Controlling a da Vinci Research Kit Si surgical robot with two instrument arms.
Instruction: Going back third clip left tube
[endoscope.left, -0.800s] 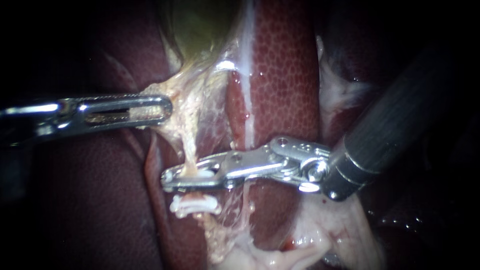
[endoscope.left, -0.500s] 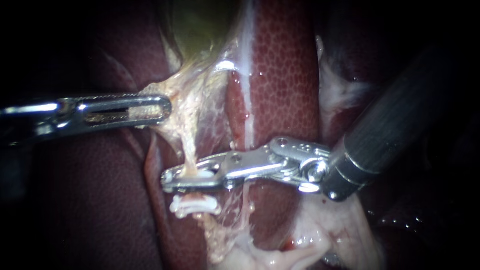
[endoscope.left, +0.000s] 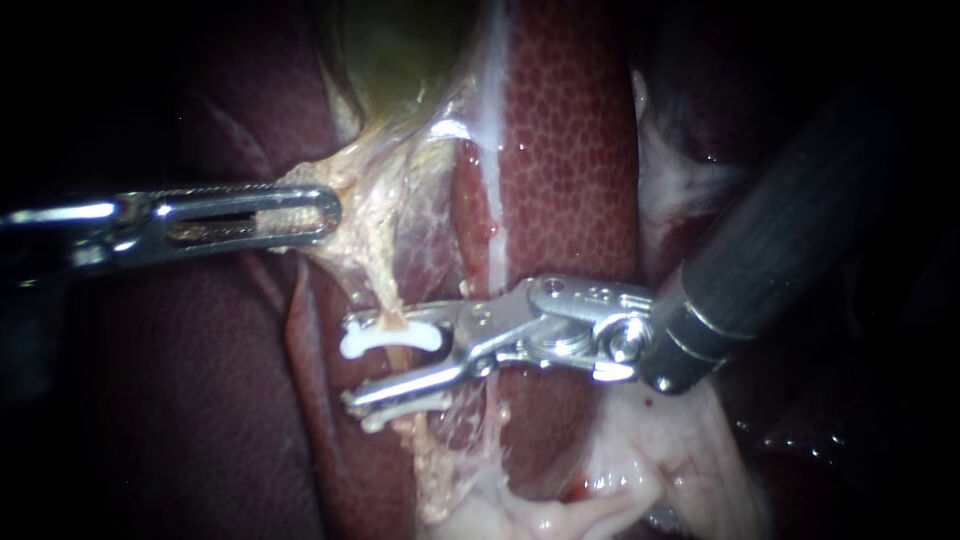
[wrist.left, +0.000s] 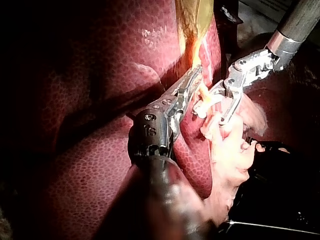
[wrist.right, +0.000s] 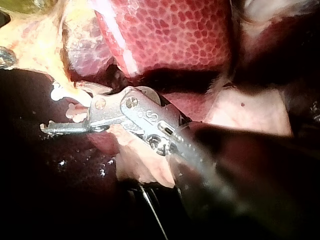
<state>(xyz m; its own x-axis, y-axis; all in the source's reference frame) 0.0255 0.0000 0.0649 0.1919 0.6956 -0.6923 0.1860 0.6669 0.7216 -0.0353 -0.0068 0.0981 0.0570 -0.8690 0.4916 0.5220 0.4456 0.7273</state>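
In the endoscope view the right instrument (endoscope.left: 347, 363) gapes; edge-on from its wrist.

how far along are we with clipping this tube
Done: a clip sits across the tube, with a second clip just below it. In hand: the right instrument has its jaws open around the upper one, not yet clear of it, while the left instrument grips tissue beside the tube. Left: back the right instrument off the tube.

Endoscope close, facing liver (endoscope.left: 570, 150); 2 wrist cameras look tipward; all share tube (endoscope.left: 385, 290).
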